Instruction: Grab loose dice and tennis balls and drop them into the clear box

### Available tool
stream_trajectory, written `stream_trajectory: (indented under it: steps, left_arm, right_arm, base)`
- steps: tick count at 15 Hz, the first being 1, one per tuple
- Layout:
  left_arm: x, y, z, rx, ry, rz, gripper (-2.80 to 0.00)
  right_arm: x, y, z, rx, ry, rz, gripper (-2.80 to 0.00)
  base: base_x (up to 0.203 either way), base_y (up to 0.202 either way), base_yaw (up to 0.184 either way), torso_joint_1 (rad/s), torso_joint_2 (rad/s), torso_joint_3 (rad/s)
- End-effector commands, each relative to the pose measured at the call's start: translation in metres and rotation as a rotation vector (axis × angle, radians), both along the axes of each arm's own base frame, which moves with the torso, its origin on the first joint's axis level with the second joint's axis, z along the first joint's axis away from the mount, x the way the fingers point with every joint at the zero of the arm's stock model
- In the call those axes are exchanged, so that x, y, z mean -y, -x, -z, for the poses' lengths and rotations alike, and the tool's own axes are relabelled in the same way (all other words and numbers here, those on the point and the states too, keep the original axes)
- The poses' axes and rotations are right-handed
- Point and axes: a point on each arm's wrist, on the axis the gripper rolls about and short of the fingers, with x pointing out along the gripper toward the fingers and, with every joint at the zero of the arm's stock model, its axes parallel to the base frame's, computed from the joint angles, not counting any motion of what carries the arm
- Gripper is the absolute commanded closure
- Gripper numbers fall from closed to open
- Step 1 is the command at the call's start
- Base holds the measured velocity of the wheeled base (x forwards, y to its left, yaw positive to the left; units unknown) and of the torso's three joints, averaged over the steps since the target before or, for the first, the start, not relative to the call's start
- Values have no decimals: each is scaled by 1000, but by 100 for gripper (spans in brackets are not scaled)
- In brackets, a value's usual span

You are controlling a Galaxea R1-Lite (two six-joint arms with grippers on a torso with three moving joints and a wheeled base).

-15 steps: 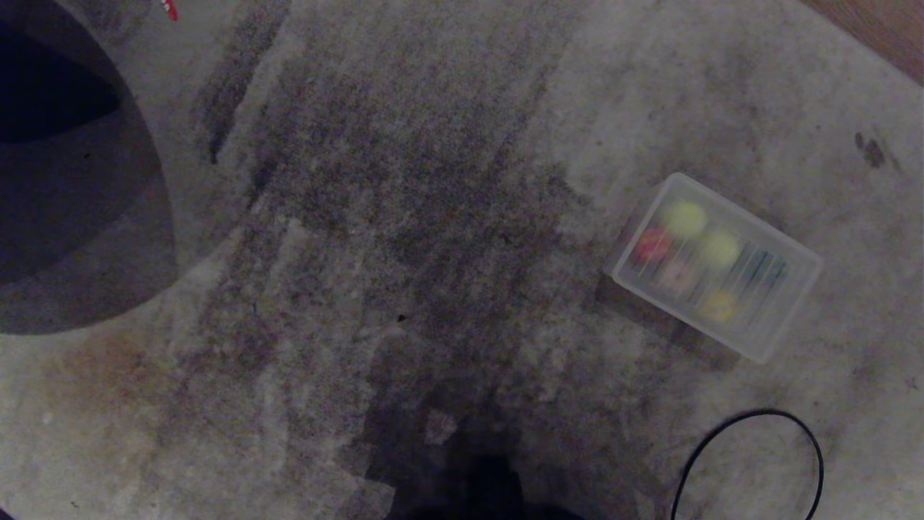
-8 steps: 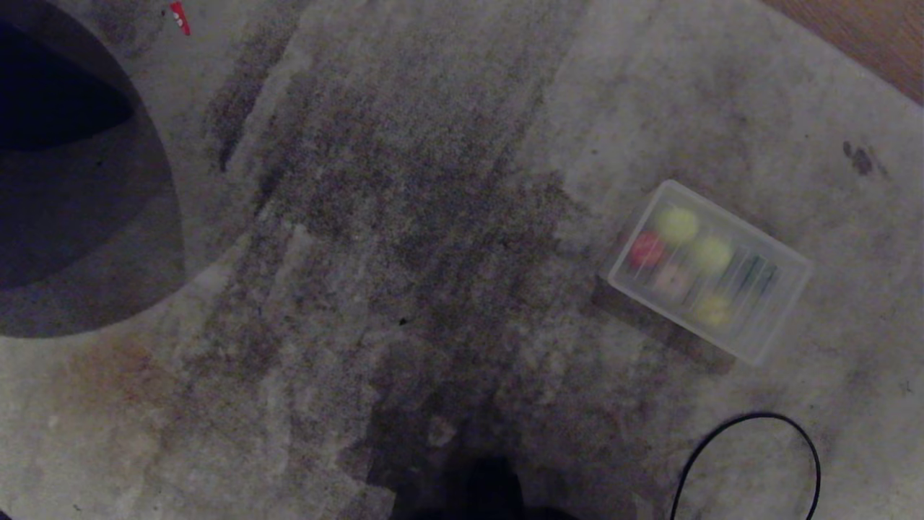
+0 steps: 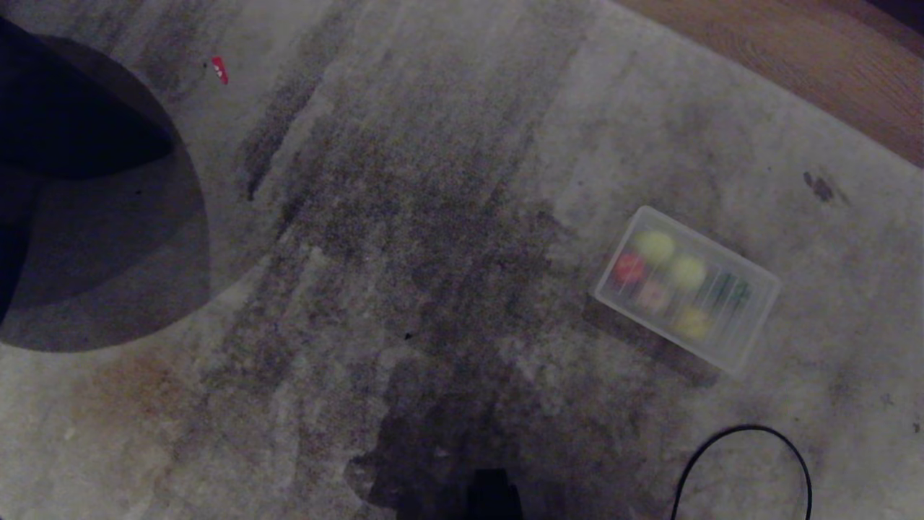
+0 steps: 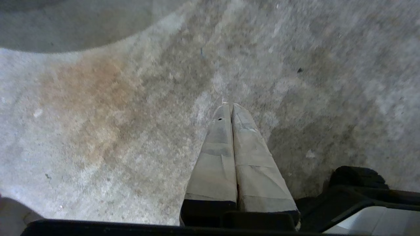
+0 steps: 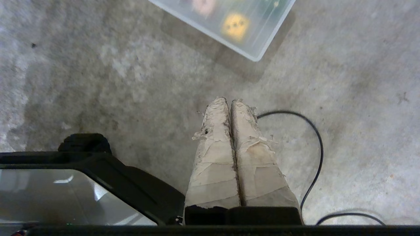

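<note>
A stained grey carpet [image 3: 447, 180] covers the floor, meeting bare wood flooring [image 3: 808, 65] at the far right, and on it lie the clear box [image 3: 751, 328], a looping black cable [image 3: 743, 462] and a small red scrap [image 3: 219, 69].

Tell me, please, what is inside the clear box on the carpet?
The clear box holds two tennis balls, plus red, pinkish, yellow and dark green dice. Anything underneath them stays hidden.

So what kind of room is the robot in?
Probably an indoor room at floor level, maybe a home or a lab. A worn, stained grey carpet covers the ground, a strip of wooden floor shows past its edge, and a loose black cable lies near the clear box of toys.
</note>
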Motion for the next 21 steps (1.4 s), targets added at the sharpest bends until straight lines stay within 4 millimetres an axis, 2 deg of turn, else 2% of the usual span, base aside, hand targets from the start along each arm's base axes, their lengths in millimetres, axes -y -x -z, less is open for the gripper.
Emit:
stream_trajectory:
  steps: [1, 21]
  left_arm:
    - [0, 0, 0, -2, 1, -1, 0]
    - [0, 0, 0, -2, 1, -1, 0]
  right_arm:
    - [0, 0, 0, -4, 0, 0, 0]
    - [0, 0, 0, -4, 0, 0, 0]
  base:
    - [0, 0, 0, 2, 6, 207]
    - [0, 0, 0, 3, 2, 201]
